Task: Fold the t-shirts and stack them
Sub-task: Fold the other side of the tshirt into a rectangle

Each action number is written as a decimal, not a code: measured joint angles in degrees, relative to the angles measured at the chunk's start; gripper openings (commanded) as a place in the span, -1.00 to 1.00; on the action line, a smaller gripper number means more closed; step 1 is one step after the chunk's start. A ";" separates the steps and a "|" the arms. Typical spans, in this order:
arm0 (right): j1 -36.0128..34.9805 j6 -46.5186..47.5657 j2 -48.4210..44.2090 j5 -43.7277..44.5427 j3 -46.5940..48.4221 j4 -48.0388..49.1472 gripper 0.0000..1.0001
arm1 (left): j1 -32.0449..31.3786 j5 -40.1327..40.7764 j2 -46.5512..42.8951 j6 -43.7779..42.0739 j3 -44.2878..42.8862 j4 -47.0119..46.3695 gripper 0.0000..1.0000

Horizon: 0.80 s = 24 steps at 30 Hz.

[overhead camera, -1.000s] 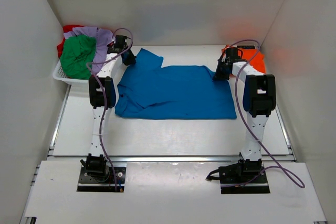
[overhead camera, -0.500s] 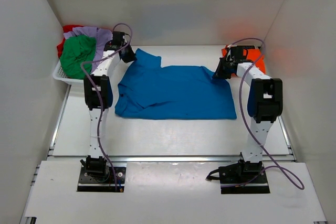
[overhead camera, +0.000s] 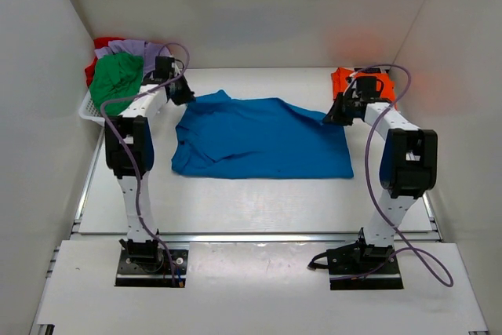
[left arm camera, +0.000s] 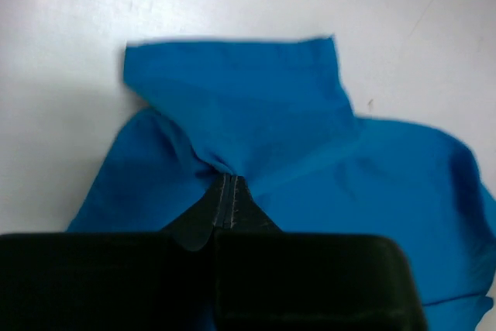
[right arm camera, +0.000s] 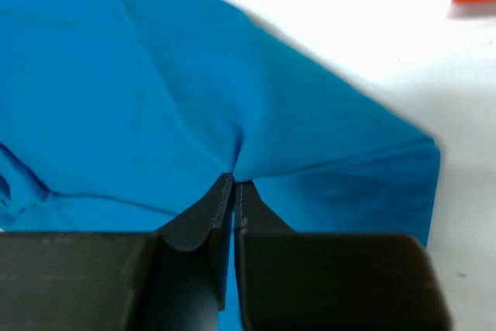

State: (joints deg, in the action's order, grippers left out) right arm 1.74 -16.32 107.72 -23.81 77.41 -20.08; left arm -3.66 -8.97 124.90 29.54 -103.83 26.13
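blue t-shirt (overhead camera: 259,137) | long axis left-right | sleeves probably toward left

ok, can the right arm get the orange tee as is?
Probably not yet: right gripper is shut on the blue tee. The orange tee lies close beyond it, nothing between, so likely yes once it lets go.

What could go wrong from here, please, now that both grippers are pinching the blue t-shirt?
The left gripper and the right gripper each hold only a small pinch of the blue t-shirt; it may slip out when pulled. The shirt's left side lies bunched, so a fold could come out crooked. The orange t-shirt lies close behind the right gripper and might get dragged.
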 measured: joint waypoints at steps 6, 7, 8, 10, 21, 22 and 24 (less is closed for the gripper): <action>2.08 0.83 -5.16 -1.40 -4.87 -0.59 -0.99 | -1.05 -1.01 -8.66 -0.66 13.92 -1.05 -1.00; 2.75 1.14 -6.21 -1.79 -5.64 -0.90 -1.00 | -1.27 -1.16 -10.71 -0.79 15.96 -1.11 -1.00; 3.74 1.53 -7.41 -2.25 -6.38 -1.25 -1.00 | -1.42 -1.31 -12.83 -0.92 17.84 -1.36 -1.00; 5.33 2.47 -9.11 -2.69 -7.63 -1.51 -1.00 | -1.42 -1.62 -17.00 -1.16 21.31 -2.40 -1.00; 9.66 7.82 -8.20 -5.05 -9.22 -5.97 -1.00 | 0.37 -1.95 -29.44 -2.86 35.85 -5.70 -1.00; 9.64 8.20 -7.43 -5.07 -9.03 -6.54 -1.00 | 0.52 -1.97 -29.44 -3.02 36.57 -5.70 -1.00; 9.64 8.94 -6.01 -5.03 -8.85 -7.26 -1.00 | 0.63 -1.97 -29.44 -3.23 37.90 -5.77 -1.00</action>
State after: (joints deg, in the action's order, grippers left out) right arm 11.38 -7.38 101.71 -28.84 68.55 -27.33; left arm -3.03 -10.94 95.46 26.30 -65.93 20.36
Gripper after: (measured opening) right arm 0.008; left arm 0.022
